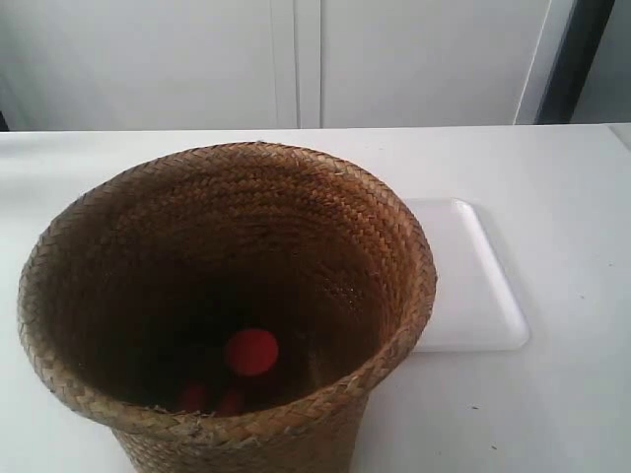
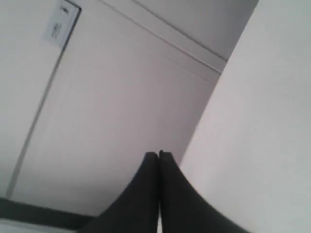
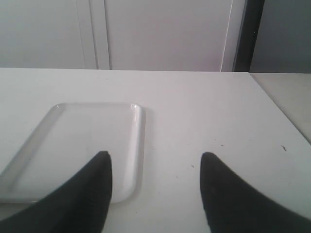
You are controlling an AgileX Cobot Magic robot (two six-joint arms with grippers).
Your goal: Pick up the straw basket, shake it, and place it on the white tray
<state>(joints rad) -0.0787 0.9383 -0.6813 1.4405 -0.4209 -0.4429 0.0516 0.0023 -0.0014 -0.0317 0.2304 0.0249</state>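
Red balls (image 1: 251,352) — white table (image 1: 552,197), pale cabinet doors (image 1: 414,59) behind.

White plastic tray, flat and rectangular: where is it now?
In the exterior view the white tray lies on the white table, right of centre, behind the round brown woven straw basket, which hides its left part.

straw basket (image 1: 246,212) on table (image 1: 572,197) | white tray (image 1: 468,286) behind its right side | balls (image 1: 251,352) in basket
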